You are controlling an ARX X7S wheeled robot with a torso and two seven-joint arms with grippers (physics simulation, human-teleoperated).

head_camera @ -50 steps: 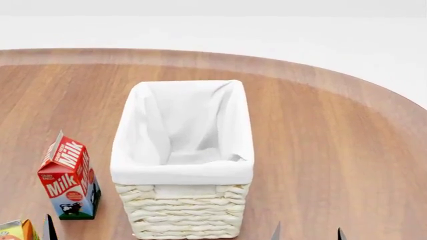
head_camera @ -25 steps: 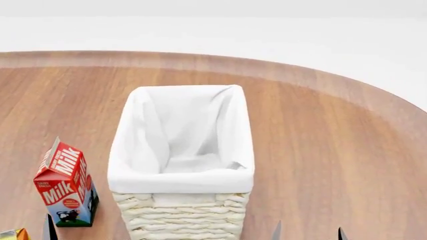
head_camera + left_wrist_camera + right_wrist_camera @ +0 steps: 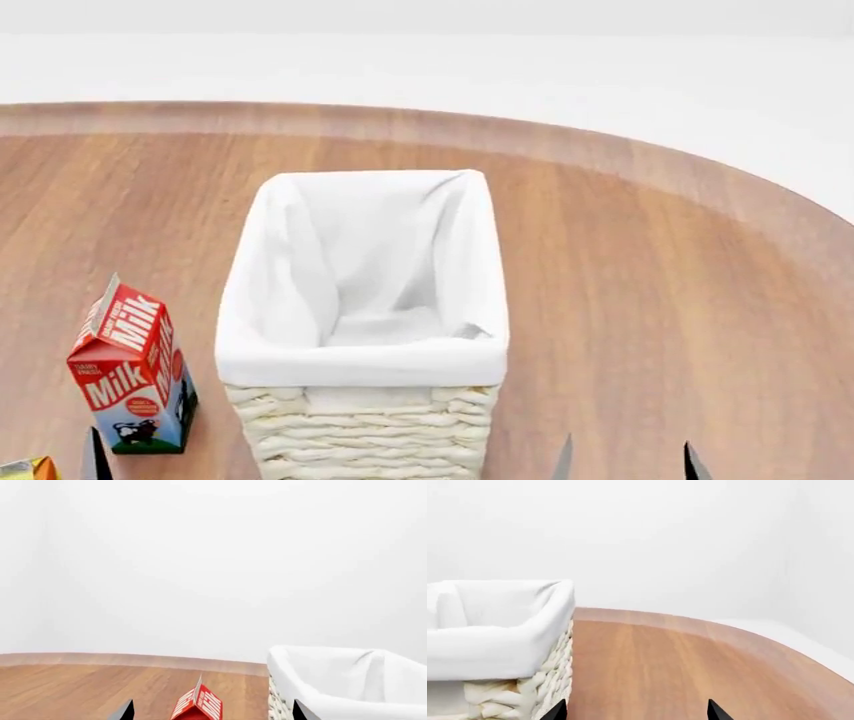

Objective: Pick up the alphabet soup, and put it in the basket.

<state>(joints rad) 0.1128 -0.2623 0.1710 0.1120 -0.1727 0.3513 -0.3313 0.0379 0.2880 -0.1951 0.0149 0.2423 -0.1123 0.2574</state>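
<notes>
The alphabet soup is not showing in any of the three views, so its place cannot be told. The basket (image 3: 363,330) is sitting upright near the middle of the round wooden desk (image 3: 667,300), its white cloth lining folding over the rim and its woven wall facing the near edge; nothing is lying inside it that can be seen. To the left of the basket, near but apart from it, a red milk carton (image 3: 131,370) is standing upright. At the near left corner of the head view, a small yellow-orange package (image 3: 27,469) is peeking in, too cropped to identify.

The left tool (image 3: 210,712) is hovering low at the near left with its two dark tips spread wide, the milk carton's top showing between them, and it is gripping nothing. The right tool (image 3: 635,711) is hovering near the right of the basket, its tips likewise spread apart over bare desk, and it is holding nothing.
</notes>
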